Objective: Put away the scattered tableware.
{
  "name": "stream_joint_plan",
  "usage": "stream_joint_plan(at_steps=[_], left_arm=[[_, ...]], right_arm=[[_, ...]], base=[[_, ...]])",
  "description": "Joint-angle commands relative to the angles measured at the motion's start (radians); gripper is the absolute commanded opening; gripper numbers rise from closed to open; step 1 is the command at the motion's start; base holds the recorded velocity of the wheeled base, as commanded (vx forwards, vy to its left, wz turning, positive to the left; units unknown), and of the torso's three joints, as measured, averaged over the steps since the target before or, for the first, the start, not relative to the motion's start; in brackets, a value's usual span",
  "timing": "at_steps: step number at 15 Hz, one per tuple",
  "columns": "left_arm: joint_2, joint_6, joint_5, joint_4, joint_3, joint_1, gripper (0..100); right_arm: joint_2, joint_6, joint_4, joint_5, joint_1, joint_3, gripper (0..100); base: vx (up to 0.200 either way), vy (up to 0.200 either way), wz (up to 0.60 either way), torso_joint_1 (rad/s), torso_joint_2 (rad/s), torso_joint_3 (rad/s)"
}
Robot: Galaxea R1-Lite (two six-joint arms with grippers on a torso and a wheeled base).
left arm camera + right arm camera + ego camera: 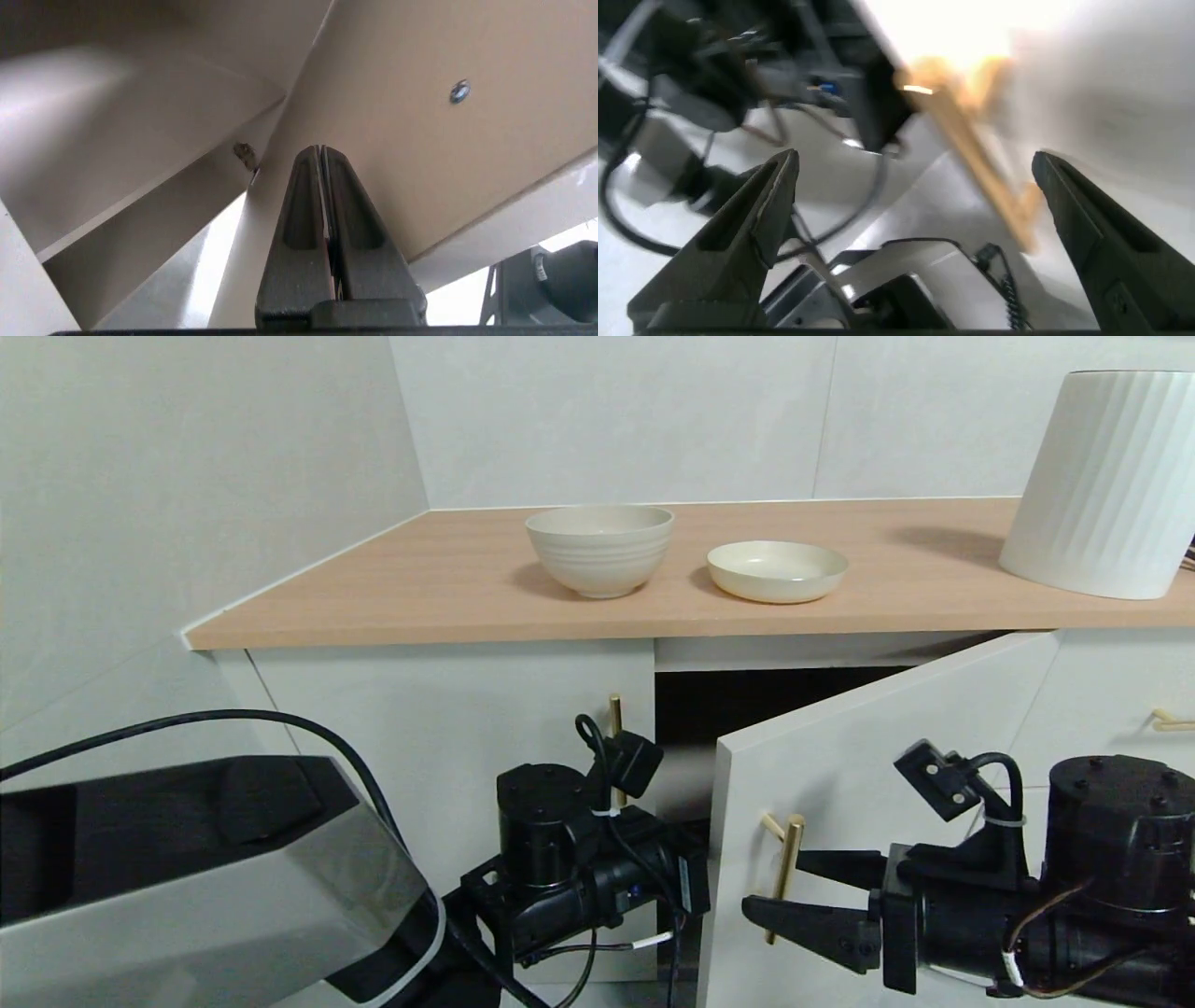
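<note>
On the left, I am holding my left gripper (320, 159) low in front of the cabinet, its two fingers pressed fully together with nothing between them, pointing at the inner face of the open cabinet door (887, 728). Above, on the wooden countertop (420, 588), two pieces of tableware are sitting upright, near each other but apart. One is a deep cream bowl (599, 549) with fine ridges circling its outside. To its right, one shallow cream dish (777, 570) with a low rim is resting nearer the counter's front edge. I am counting three brass handles: one on the closed left door (614, 719), one on the open door (789, 863), and one at the far right (1172, 719). My right gripper (775, 884) is hovering at the open door's handle with its fingers spread wide; the brass bar is lying between them, and I am gripping nothing. Farthest right on the counter, one tall white ribbed container (1106, 485) is standing, well apart from the dish.
</note>
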Motion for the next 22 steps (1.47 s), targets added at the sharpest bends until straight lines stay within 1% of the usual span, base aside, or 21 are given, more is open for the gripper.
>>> stream_joint_plan(at_steps=[1,4,7,9,10,12,14,15,16,19,22], left_arm=[[-0.011,-0.001,-0.002,-0.001,0.006,0.000,0],[-0.028,-0.001,0.000,0.004,0.015,0.000,0],[-0.042,-0.001,0.000,0.004,0.040,0.000,0],[-0.037,-0.001,0.000,0.006,0.040,-0.002,0],[-0.034,-0.001,0.000,0.015,0.037,-0.003,0],[-0.037,-0.001,0.000,0.027,0.032,-0.003,0],[-0.032,-0.001,0.000,0.055,0.006,-0.005,0],[-0.032,-0.001,0.000,0.055,0.006,-0.005,0],[-0.005,-0.001,0.000,0.113,-0.069,-0.005,0],[0.003,-0.001,0.000,0.214,-0.151,-0.005,0],[-0.002,-0.001,0.000,0.259,-0.190,-0.005,0]], right_arm=[[-0.052,-0.002,-0.006,-0.013,-0.047,0.039,100],[-0.145,-0.004,-0.003,-0.013,-0.051,0.142,100],[-0.182,-0.005,-0.006,-0.013,-0.047,0.228,100],[-0.187,-0.008,-0.006,-0.012,-0.034,0.234,100],[-0.190,-0.008,-0.004,-0.013,-0.008,0.237,100],[-0.191,-0.010,-0.006,-0.013,-0.005,0.240,100],[-0.191,-0.011,-0.006,-0.013,-0.005,0.241,100],[-0.191,-0.011,-0.006,-0.013,-0.005,0.241,100],[-0.205,-0.017,-0.006,-0.015,0.021,0.246,100],[-0.207,-0.017,-0.004,-0.035,0.042,0.248,100],[-0.208,-0.019,-0.004,-0.035,0.042,0.248,100]], base=[[0.000,0.000,0.00,0.000,0.00,0.000],[0.000,0.000,0.00,0.000,0.00,0.000],[0.000,0.000,0.00,0.000,0.00,0.000],[0.000,0.000,0.00,0.000,0.00,0.000],[0.000,0.000,0.00,0.000,0.00,0.000],[-0.200,0.000,0.00,0.000,0.00,0.002],[-0.200,0.000,0.00,0.005,0.00,-0.002],[0.000,0.000,0.00,0.000,0.00,0.000],[0.000,0.000,0.00,0.000,0.00,0.000],[0.000,0.000,0.00,0.000,0.00,0.000],[0.000,0.000,0.00,0.000,0.00,0.000]])
